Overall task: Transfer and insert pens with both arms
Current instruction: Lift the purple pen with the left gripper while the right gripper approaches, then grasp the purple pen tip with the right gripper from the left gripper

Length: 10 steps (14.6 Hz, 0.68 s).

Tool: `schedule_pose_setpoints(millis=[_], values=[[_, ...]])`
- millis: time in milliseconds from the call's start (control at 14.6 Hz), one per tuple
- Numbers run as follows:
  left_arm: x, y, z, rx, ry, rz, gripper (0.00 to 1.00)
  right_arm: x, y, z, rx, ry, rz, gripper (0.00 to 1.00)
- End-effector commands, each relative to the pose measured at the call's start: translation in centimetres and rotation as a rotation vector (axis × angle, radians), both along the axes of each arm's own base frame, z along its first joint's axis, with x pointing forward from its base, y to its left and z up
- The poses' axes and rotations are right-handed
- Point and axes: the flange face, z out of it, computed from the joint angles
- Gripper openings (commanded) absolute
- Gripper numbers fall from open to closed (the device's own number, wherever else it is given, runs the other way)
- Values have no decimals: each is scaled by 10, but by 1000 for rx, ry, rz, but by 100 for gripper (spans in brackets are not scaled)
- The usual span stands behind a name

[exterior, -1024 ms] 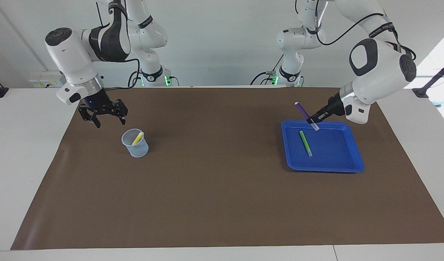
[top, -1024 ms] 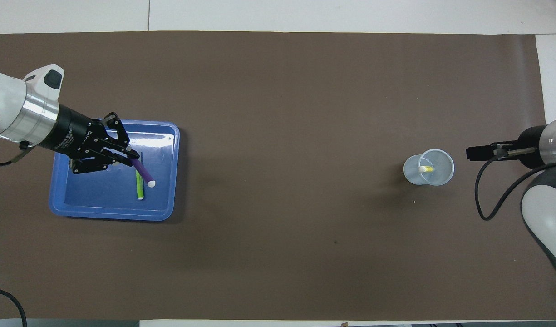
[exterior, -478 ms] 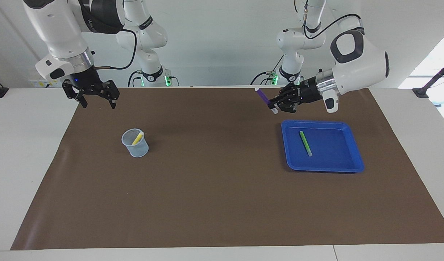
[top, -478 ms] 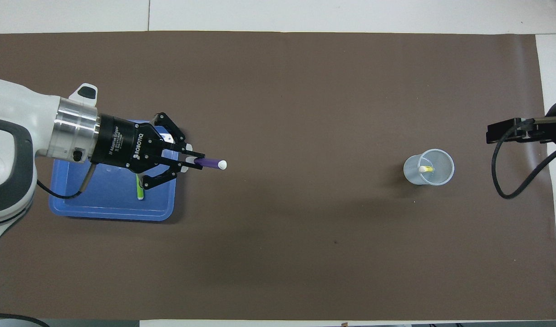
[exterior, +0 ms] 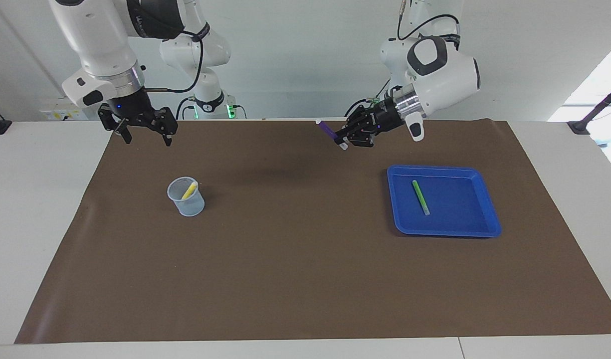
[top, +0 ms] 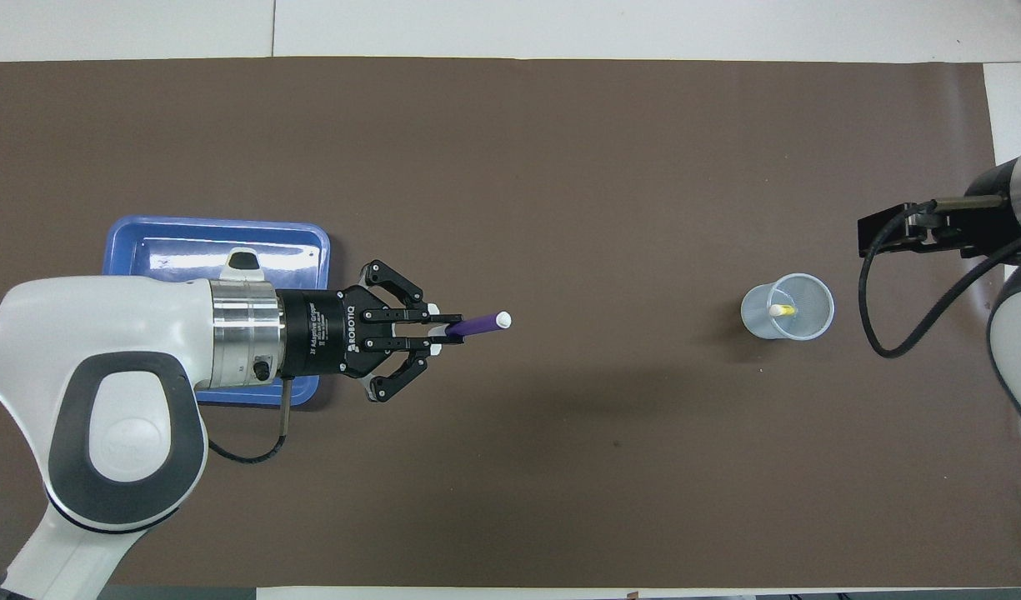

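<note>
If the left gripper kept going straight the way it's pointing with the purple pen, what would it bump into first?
The left gripper, shut on the thin purple marker pen, points along the table toward the clear plastic cup. Being raised, it would probably pass above that cup; otherwise the way looks free.

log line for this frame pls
left gripper: shut on purple marker pen, over brown mat | right gripper: open, empty, raised | yellow pen: in clear plastic cup | green pen: in blue tray
</note>
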Motion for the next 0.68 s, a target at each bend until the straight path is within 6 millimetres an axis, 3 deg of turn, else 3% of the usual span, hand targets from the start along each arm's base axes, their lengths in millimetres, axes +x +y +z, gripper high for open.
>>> schedule_pose_setpoints(millis=[0, 205, 478, 614], values=[[-40, -3, 0, -37, 15, 124, 0, -11, 27, 13, 140, 9, -4, 100], [-57, -30, -1, -24, 12, 160, 0, -17, 65, 18, 303, 28, 15, 100], [-61, -31, -4, -24, -9, 110, 0, -30, 120, 24, 514, 71, 55, 100], [-56, -21, -3, -44, 13, 81, 0, -34, 140, 22, 565, 62, 66, 100]])
